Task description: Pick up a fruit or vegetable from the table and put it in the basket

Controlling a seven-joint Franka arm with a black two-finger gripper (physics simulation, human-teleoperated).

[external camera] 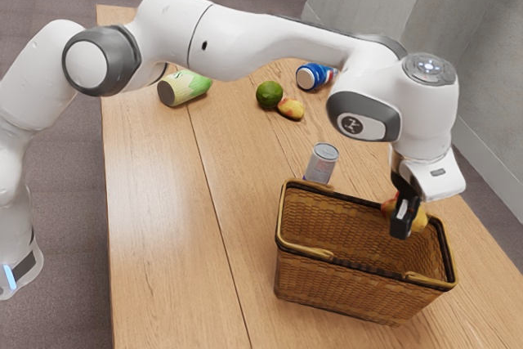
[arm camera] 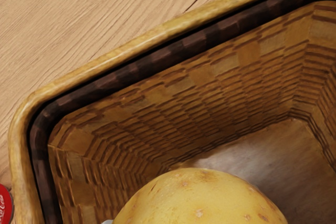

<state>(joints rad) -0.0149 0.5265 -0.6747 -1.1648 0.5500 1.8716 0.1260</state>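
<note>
Wooden table (external camera: 155, 218) beside grey walls. Exterior view: toward the near right, a black gripper (external camera: 404, 218), its jaws closed around a rounded, yellow fruit or vegetable (external camera: 420, 219) with reddish patches, over the wicker basket (external camera: 351, 293). Wrist view: its pale yellow skin, flecked brown, curves against the basket's woven interior.

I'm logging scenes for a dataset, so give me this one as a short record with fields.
held: yellow, brown-speckled fruit or vegetable
holder: black two-finger gripper
held item's position: over the brown wicker basket
also on pale wooden table: round green fruit, small red-and-yellow fruit, silver metal can
release: not yet
</note>
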